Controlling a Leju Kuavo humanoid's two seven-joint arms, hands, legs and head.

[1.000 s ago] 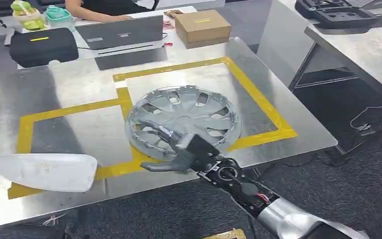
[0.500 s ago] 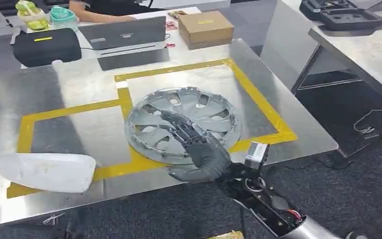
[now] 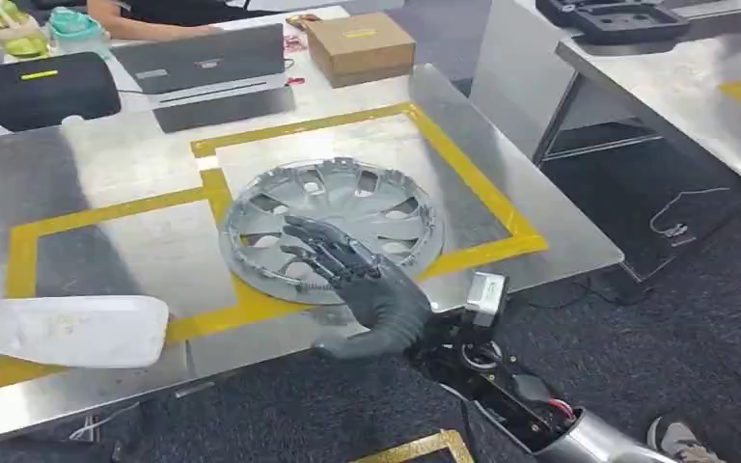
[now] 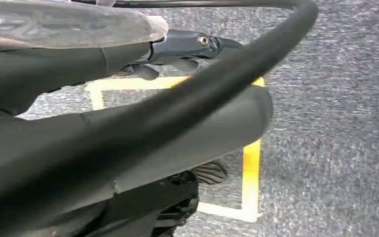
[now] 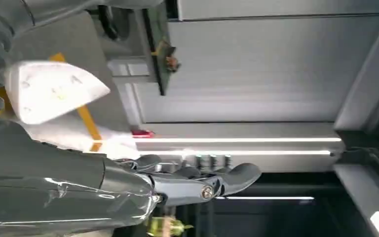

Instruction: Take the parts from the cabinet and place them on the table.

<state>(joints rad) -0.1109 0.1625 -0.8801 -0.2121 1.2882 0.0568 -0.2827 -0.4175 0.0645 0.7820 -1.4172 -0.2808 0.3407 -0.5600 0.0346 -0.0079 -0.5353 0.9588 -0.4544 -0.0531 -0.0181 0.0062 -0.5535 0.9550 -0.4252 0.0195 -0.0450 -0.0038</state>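
A silver hubcap (image 3: pixel 347 207) lies flat on the steel table (image 3: pixel 106 174), partly inside a square of yellow tape (image 3: pixel 473 183). A white curved part (image 3: pixel 68 330) rests near the table's front left corner; the right wrist view also shows this white part (image 5: pixel 49 91). My right hand (image 3: pixel 367 294) hovers over the hubcap's near rim with fingers spread and holds nothing. From its own wrist camera, the right hand (image 5: pixel 197 185) shows straight, empty fingers. My left hand (image 4: pixel 177 44) hangs over grey floor with nothing in it.
At the table's far side stand a laptop (image 3: pixel 203 63), a cardboard box (image 3: pixel 359 46) and a black bag (image 3: pixel 48 89), with a person (image 3: pixel 154 12) seated behind them. A second steel table (image 3: pixel 675 87) stands to the right across a carpeted gap.
My right hand has lifted off the hubcap's near rim and turned, its fingers now spread above it. The whole picture has shifted left, so the camera moved.
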